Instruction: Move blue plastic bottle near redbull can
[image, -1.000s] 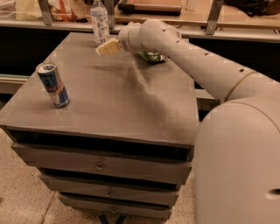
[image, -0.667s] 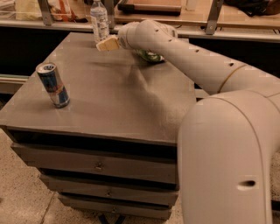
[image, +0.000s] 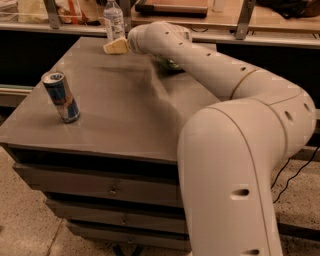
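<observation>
**Item 1: gripper** (image: 116, 46). It is at the far edge of the grey cabinet top (image: 125, 115), reached out low over the surface at the end of the arm (image: 215, 80). I see a pale tan tip pointing toward the bottle. I cannot tell from my station whether it is released or clenched. Nothing is visibly held.

**Item 2: blue plastic bottle** (image: 114, 20). It stands upright just beyond the gripper tip, at the back edge of the top. I cannot tell whether the tip touches its base. My judgement is that the arm is set low and level to meet the bottle near its lower body, where a tall, light bottle is least likely to topple.

**Item 3: redbull can** (image: 61, 97). It stands upright well apart from the gripper, toward the near left corner on my side of the tip. It is the marker for the destination, and I judge it should stay where it is.

**Item 4: green packet** (image: 170, 65). It lies to the right of the gripper and is mostly hidden under the forearm. It plays no part in the task.

**Status.** I read this as the approach stage, with the grasp not yet confirmed. The carry from the gripper's position down to the can remains. The bare top between them gives an open path.

**Risk.** I could nudge the bottle off the back edge before I have a hold on it.
</observation>
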